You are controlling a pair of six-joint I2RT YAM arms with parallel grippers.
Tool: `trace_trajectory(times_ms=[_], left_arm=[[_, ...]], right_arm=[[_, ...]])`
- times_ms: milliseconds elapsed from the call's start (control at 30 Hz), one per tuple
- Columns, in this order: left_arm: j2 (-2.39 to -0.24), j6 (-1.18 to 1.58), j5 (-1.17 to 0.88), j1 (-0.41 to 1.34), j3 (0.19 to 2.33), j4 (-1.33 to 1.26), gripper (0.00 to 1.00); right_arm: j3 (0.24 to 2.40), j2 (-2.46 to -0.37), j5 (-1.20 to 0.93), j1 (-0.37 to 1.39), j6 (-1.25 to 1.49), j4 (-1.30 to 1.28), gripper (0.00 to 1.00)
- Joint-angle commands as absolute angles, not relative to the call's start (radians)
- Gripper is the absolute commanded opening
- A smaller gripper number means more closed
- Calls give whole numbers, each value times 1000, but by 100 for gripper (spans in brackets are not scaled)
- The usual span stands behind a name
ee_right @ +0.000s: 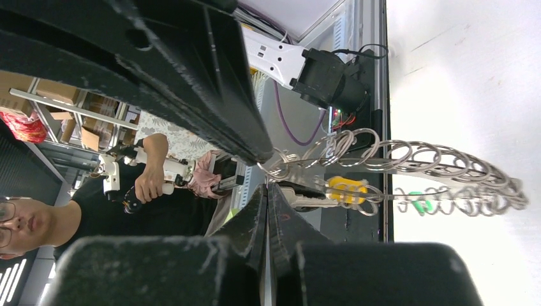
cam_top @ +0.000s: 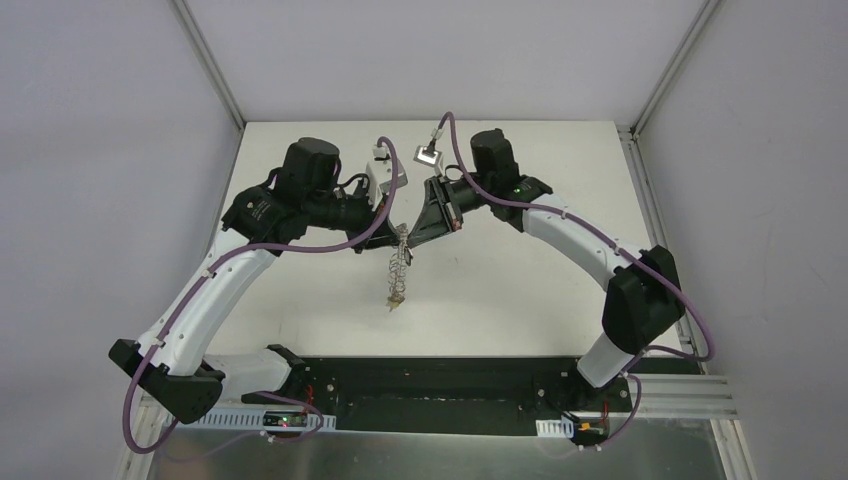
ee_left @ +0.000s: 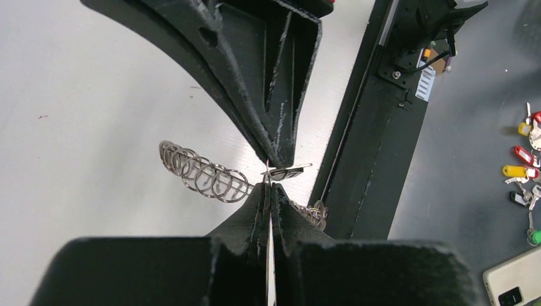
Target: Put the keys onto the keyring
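Setting: a flat white table (cam_top: 520, 300). Two black-and-white robot arms rise from its near edge and meet above the middle.
Left gripper (cam_top: 398, 230): its black jaws are pressed tight together. They pinch the chain partway along, with wire rings showing on both sides of the fingertips.
Right gripper (cam_top: 409, 236): its black jaws are also closed to a thin seam, tip to tip with the left gripper. A flat silver blade lies right at the tip. Whether the jaws clamp that blade or a wire ring cannot be told.
Keyring (cam_top: 397, 270): a floppy grey metal loop fringed with small wire rings. It is off the table and hangs from the point where the two grippers meet, trailing toward the near side in the overhead view. Whether its lower end touches the table cannot be told.
Yellow key (ee_right: 346, 189): a tiny silver key with a yellow plastic head. It lies among the rings just beside the right gripper's tip.
Green key (ee_right: 418, 203): a tiny key with a green plastic head, further along the chain, towards its free end.
Spare keys (ee_left: 526, 166): a scatter of red, yellow and green tagged keys, well away from the table on a grey surface.
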State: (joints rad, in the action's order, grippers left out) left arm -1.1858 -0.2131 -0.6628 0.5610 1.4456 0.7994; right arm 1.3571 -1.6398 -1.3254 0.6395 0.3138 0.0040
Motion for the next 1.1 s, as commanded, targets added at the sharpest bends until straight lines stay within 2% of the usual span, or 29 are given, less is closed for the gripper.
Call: trace_trajectory(times_ms=[0, 1067], left_arm=[[-1153, -236, -714, 555, 1457, 787, 0], [-1143, -206, -828, 557, 1459, 788, 0]], right_arm=[[1380, -1652, -1358, 646, 328, 41, 0], [1380, -1708, -1379, 665, 387, 87, 0]])
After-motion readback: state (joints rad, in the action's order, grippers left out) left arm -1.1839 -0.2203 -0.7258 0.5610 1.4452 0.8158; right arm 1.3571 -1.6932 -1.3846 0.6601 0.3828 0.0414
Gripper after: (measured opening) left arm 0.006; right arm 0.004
